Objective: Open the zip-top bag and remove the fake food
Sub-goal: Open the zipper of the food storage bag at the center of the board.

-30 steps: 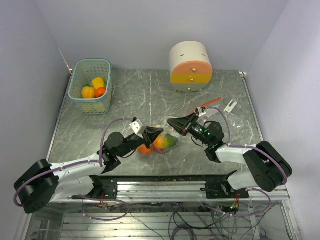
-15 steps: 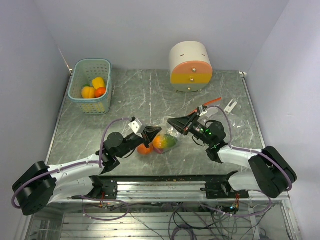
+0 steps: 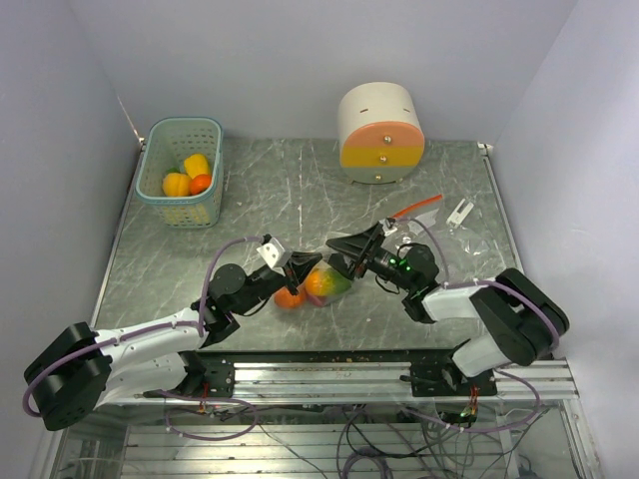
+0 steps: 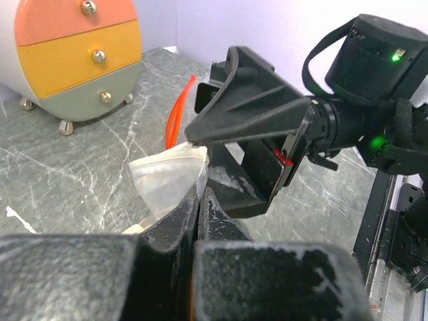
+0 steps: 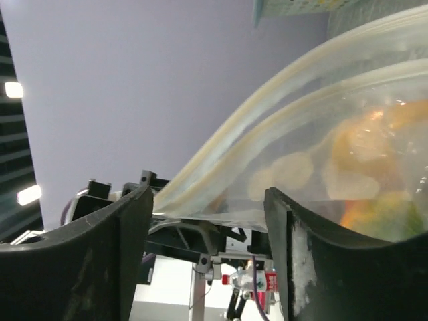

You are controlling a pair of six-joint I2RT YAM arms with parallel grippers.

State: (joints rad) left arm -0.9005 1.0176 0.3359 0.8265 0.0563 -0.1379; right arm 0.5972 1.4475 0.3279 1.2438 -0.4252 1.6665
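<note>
Right gripper point(image 3: 339, 257) has advanced onto the zip-top bag point(image 4: 166, 175) with jaws released, now straddling the zip edge, while left gripper point(image 3: 298, 269) stays clenched on the bag's lip, so the fake food point(image 3: 321, 285) remains inside, mid-table point(image 3: 300, 190), removal outstanding.

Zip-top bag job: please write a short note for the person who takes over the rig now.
Left claw: shut on the rim of the zip-top bag.
Right claw: open, one finger on each side of the rim, not gripping.
Fake food: inside the bag, between the arms; other pieces lie in the basket.
Done: left hold; seal looks open.
To do: close the right claw, take the food out.
</note>
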